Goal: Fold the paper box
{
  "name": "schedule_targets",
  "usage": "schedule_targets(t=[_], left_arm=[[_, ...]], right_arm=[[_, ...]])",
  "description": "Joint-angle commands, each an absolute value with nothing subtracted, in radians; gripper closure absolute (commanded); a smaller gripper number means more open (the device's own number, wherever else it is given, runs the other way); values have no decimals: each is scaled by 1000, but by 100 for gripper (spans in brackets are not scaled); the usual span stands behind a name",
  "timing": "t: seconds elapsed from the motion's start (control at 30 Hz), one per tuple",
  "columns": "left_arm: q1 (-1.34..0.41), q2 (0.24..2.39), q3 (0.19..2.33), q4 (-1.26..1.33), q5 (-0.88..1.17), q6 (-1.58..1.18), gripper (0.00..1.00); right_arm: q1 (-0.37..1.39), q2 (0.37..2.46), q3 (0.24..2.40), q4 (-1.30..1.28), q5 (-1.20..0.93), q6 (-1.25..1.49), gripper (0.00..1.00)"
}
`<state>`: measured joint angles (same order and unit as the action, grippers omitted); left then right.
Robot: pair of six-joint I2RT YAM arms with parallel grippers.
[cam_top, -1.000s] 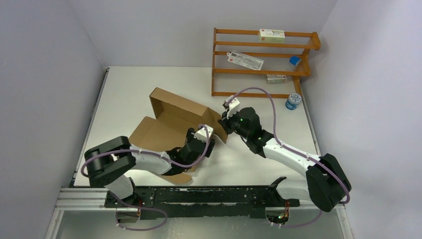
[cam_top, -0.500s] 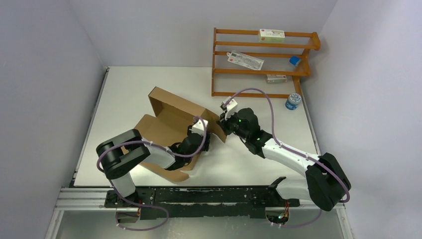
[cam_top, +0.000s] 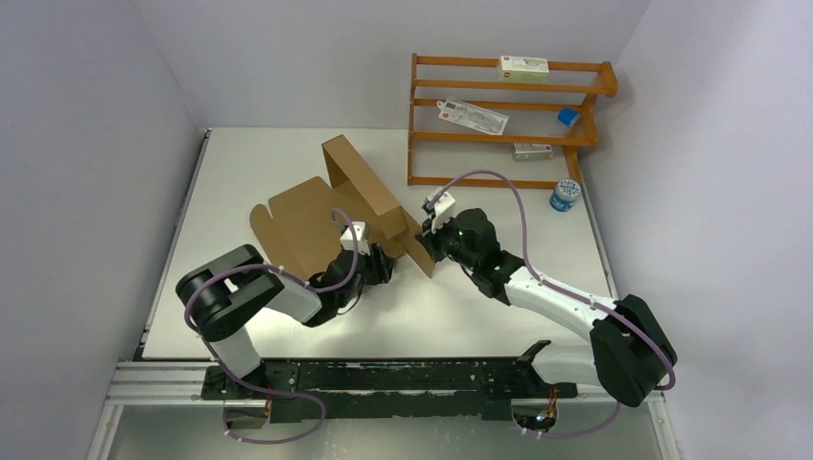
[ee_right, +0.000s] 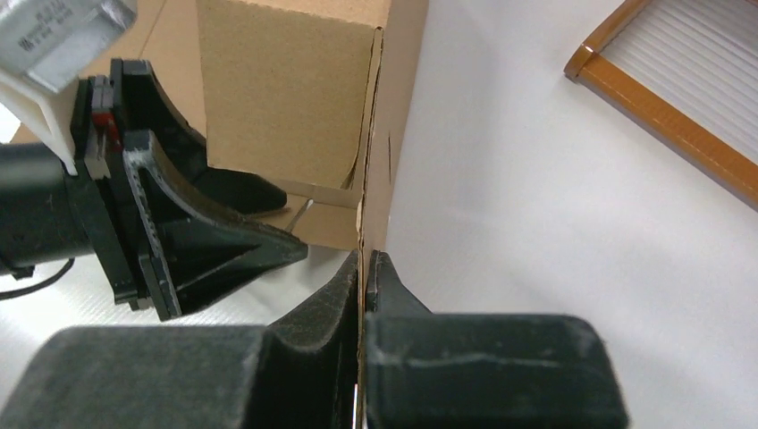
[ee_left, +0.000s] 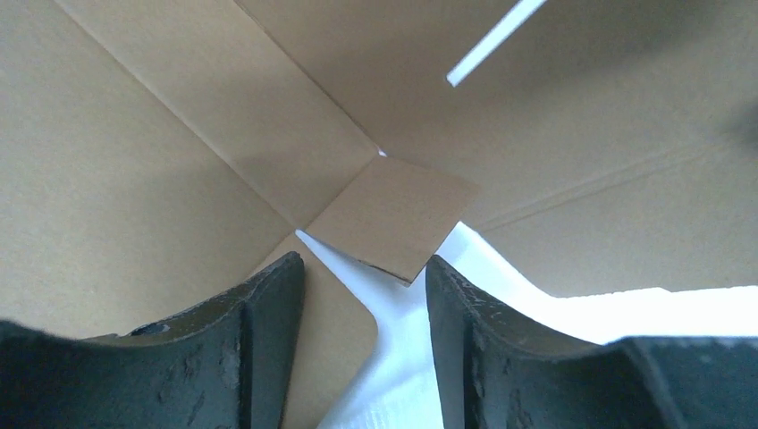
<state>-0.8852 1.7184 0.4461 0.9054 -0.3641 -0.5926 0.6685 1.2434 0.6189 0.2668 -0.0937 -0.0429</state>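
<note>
The paper box (cam_top: 316,216) is plain brown cardboard, partly folded, with one panel lying flat at the left and a wall panel standing up at the middle. My right gripper (cam_top: 428,240) is shut on the near edge of the upright panel (ee_right: 362,259), its fingers pinching the cardboard. My left gripper (cam_top: 380,261) is open and empty, low at the box's near right corner. In the left wrist view its gap (ee_left: 362,295) faces a small square flap (ee_left: 393,214) and the white table under the box panels (ee_left: 134,161).
An orange wooden rack (cam_top: 508,115) stands at the back right with small white cartons and a blue item on its shelves. A small blue jar (cam_top: 564,195) with a whitish lid sits beside it. Grey walls close in on the left, back and right.
The box's long wall panel has turned clockwise with the box, its far left end going back and right. My left gripper has moved back and left under the box. My right gripper keeps its hold.
</note>
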Motion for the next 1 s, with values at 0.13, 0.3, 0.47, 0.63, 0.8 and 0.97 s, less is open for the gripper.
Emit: schedule_targets(t=[0.13, 0.3, 0.47, 0.63, 0.8, 0.97], left_arm=[[-861, 1652, 469, 900, -437, -547, 40], [-858, 1688, 509, 888, -470, -485, 38], [-850, 1735, 481, 923, -446, -488, 40], [-850, 1785, 461, 923, -375, -544, 46], [-845, 1809, 428, 936, -349, -599, 49], [-845, 1797, 417, 936, -299, -667, 51]], right_arm=[[681, 1239, 633, 207, -164, -65, 100], [692, 1254, 657, 176, -180, -80, 100], [695, 1246, 677, 168, -153, -36, 100], [695, 1243, 702, 177, -50, 92, 100], [695, 1256, 744, 139, 21, 167, 100], [706, 1266, 763, 130, 107, 243, 100]])
